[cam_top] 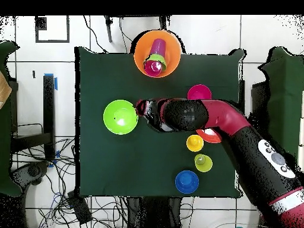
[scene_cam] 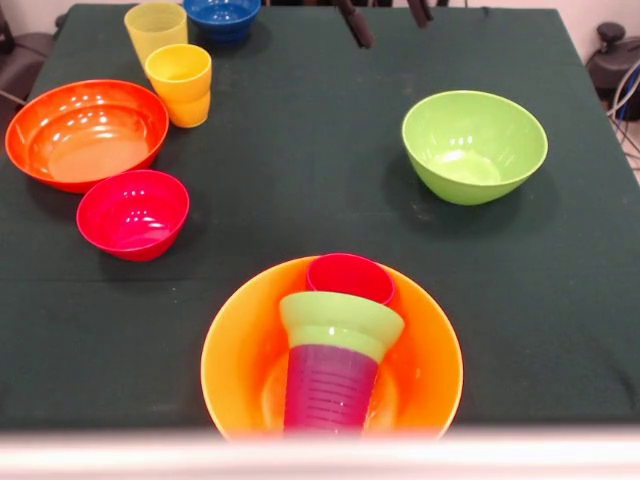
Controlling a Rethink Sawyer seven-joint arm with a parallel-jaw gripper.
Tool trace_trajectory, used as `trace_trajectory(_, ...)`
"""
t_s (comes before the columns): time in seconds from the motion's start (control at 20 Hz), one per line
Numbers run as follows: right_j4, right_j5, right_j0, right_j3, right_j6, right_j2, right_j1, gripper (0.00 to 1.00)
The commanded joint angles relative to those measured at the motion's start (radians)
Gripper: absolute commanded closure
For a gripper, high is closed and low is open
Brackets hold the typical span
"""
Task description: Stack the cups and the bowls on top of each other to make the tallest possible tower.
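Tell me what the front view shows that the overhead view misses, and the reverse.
Front view only: the full wide orange-red bowl and the side of the tower, where the purple ribbed cup carries the small green bowl and red-pink cup. Only the gripper tips show at the top edge.

Overhead view only: the whole red and black arm, reaching across the table and covering most of the orange-red bowl.

Both: the large yellow-orange bowl, large green bowl, small red-pink bowl, small blue bowl and two yellow cups.

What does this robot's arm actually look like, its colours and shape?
The arm is thick and rounded, dark red with glossy black sections, and one black segment carries small pale round buttons. Of the tool, the front view shows only two dark, slim tips at the top edge.
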Motion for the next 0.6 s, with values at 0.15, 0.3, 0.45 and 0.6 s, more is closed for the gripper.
trace_trajectory(0.15, -0.372, 0.132, 0.243, -0.177, -0.023, -0.315, 0.004, 0.0)
trace_trajectory(0.3, -0.481, 0.075, 0.322, -0.211, 0.083, -0.408, 0.011, 0.0)
trace_trajectory(0.45, -0.494, 0.014, 0.343, -0.185, 0.122, -0.441, 0.006, 0.0)
trace_trajectory(0.6, -0.502, -0.027, 0.353, -0.165, 0.125, -0.462, 0.008, 0.0)
